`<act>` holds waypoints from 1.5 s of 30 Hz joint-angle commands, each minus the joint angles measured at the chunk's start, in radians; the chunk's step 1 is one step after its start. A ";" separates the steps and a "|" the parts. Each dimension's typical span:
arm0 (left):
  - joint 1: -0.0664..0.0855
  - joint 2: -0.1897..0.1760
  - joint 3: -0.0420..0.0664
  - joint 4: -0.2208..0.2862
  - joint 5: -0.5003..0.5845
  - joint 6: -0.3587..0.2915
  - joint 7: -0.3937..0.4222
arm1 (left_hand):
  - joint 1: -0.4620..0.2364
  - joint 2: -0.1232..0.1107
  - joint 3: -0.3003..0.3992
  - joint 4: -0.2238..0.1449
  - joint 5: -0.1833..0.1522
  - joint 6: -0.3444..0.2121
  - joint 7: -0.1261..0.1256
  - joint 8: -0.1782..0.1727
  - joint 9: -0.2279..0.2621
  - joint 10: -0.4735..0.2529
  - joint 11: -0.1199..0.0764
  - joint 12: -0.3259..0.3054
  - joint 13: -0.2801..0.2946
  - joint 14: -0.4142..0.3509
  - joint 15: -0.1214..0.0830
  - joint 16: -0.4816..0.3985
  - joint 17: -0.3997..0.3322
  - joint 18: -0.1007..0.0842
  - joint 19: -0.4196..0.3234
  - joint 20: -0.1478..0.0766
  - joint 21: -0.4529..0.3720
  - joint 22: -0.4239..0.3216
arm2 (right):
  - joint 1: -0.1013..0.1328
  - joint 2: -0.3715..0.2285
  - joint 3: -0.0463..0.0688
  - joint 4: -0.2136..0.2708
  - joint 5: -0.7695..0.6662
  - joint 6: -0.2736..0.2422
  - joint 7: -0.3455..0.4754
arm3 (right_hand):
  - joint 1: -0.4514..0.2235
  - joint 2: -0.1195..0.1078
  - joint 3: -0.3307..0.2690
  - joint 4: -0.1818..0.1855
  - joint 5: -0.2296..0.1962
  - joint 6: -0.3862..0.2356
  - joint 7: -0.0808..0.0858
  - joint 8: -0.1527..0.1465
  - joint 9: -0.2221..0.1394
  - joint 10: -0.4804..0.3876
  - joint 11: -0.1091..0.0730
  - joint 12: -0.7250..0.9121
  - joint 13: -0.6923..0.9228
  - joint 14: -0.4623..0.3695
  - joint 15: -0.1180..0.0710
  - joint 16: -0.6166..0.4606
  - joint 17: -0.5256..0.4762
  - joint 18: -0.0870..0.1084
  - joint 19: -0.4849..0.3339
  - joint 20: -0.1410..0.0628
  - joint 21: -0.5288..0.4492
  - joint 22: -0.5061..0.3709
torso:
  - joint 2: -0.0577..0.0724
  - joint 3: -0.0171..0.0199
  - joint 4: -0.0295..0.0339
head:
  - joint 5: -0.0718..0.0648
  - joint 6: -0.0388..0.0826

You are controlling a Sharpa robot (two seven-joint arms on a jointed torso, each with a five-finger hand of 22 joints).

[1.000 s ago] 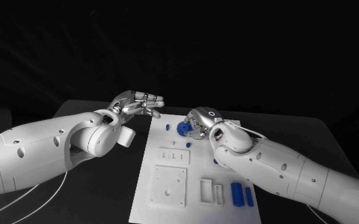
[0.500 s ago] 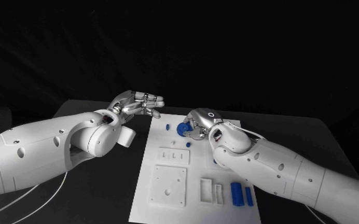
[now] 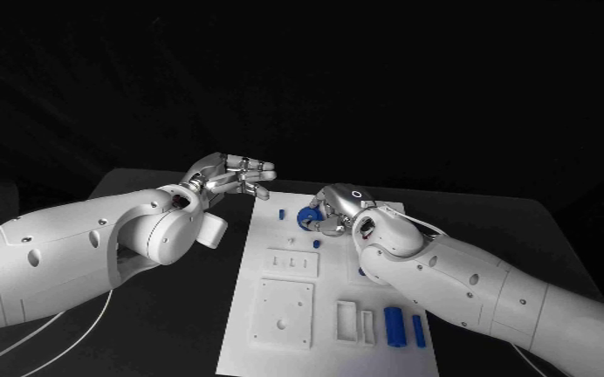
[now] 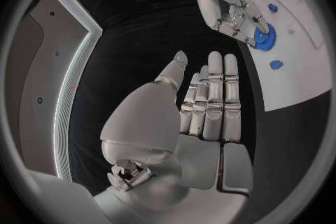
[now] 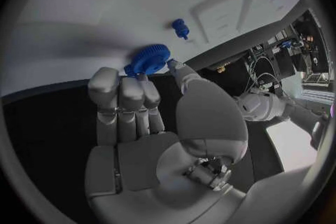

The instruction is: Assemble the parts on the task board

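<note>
Near the far edge of the task board (image 3: 330, 325), the right robot hand (image 3: 330, 207) pinches a blue gear (image 3: 307, 217) between thumb and fingertips — the gear sits at the board's surface. Just off the board's far left corner, the left robot hand (image 3: 234, 174) hovers over the tabletop (image 3: 504, 220) empty, fingers straight and side by side.

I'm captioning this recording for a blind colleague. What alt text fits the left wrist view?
Across dark table, the right robot hand reaches onto the white task board, its fingertips at a blue gear. In the foreground the left robot hand holds nothing, its fingers straight and side by side. More small blue parts lie on the board.
</note>
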 commanded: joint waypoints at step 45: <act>0.001 -0.023 0.001 -0.008 0.001 0.013 0.017 | -0.007 -0.003 -0.004 0.006 0.003 -0.001 -0.002 -0.003 0.000 0.000 -0.002 -0.002 0.001 0.008 0.000 -0.003 -0.002 0.009 0.005 0.000 -0.005 -0.012 | -0.017 -0.299 0.110 0.135 0.370 -0.027 0.284 | 0.129 0.046 -0.036 -0.274 -0.005 0.012 0.011 -0.004 -0.002 -0.008 0.005 0.009 0.006 -0.003 0.006 -0.003 0.004 -0.001 0.020 0.009 -0.004 0.100 | -0.009 0.0110 -0.0251 | -0.003 0.013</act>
